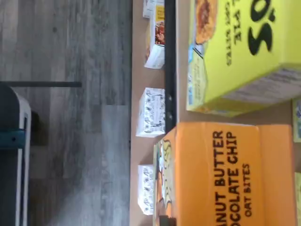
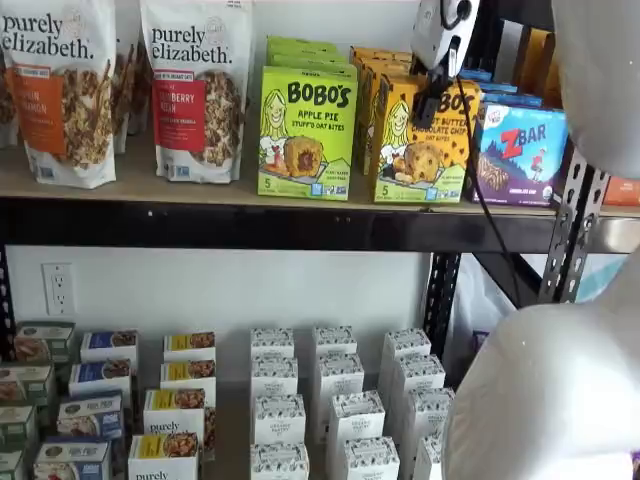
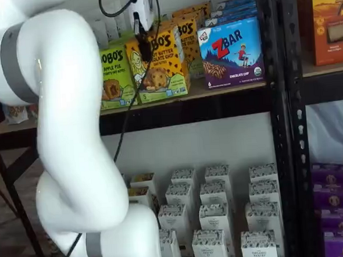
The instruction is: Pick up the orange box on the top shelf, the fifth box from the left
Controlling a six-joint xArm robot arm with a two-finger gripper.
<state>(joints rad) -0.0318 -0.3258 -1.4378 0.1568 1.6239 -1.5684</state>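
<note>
Wrist view looks down on the orange box (image 1: 221,174), top panel up, lime box (image 1: 240,52) just beside it. Both shelf views put the orange box on the top shelf (image 2: 200,222), between the lime box and the blue ZBar box (image 2: 520,152), front face near the shelf edge.

Handling, my guess: light cardboard carton, stiff at edges, panels flex if squeezed hard. Printed surface looks smooth, could slip. Best hold looks to be across the top edge, front to back, since neighbours crowd both sides.

Claw (image 2: 432,100) sits at the box's top front edge in both shelf views, black fingers (image 3: 145,48) down over the upper face. No gap visible between fingers; claw is closed, and it looks set against the orange box's front face, though contact itself is hard to make out.

Arm reaches in from the front, white wrist body above the box, fingers pointing down, cable trailing below.
</note>
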